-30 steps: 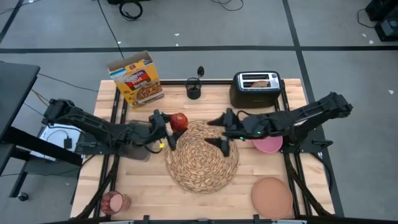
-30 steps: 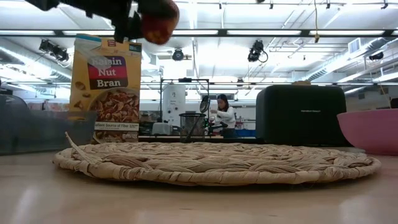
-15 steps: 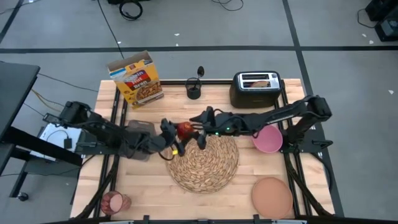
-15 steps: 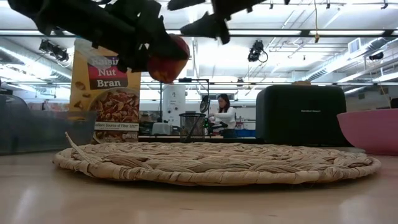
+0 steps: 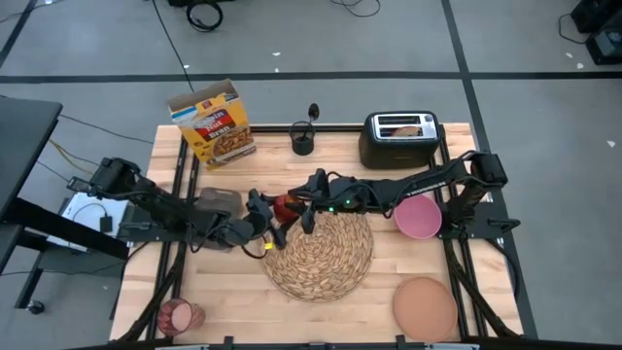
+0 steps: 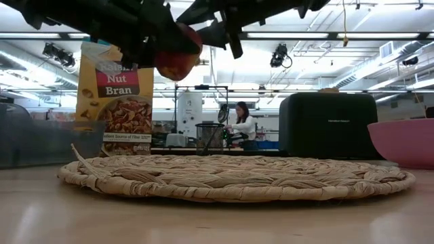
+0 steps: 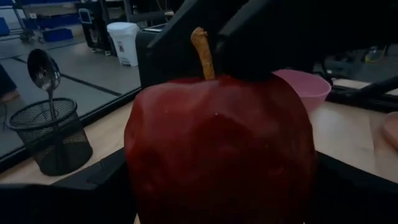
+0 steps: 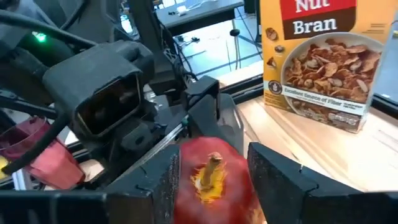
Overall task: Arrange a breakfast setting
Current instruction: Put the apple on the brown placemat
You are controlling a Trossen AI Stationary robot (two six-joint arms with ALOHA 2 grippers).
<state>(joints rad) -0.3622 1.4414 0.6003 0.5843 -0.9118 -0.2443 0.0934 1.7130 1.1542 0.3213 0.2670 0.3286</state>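
Holding a smooth, round red apple (image 5: 283,206) aloft over the woven straw placemat's (image 5: 321,255) rear-left edge: left end effector (image 5: 269,220) clamping it; right end effector (image 5: 306,199) straddling it, part-open.

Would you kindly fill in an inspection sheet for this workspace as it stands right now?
Surface: wooden table, woven placemat at centre.
Job's things: apple held in the air over the placemat's rim; pink bowl and plate on the right; pink cup standing at the front left corner; spoon in the mesh holder; toast in the toaster.
Clutter: cereal box.
End effectors: left end effector grips the apple; right end effector straddles it, fingers around it.
Cables: cables on the floor.
Surroundings: person far behind.
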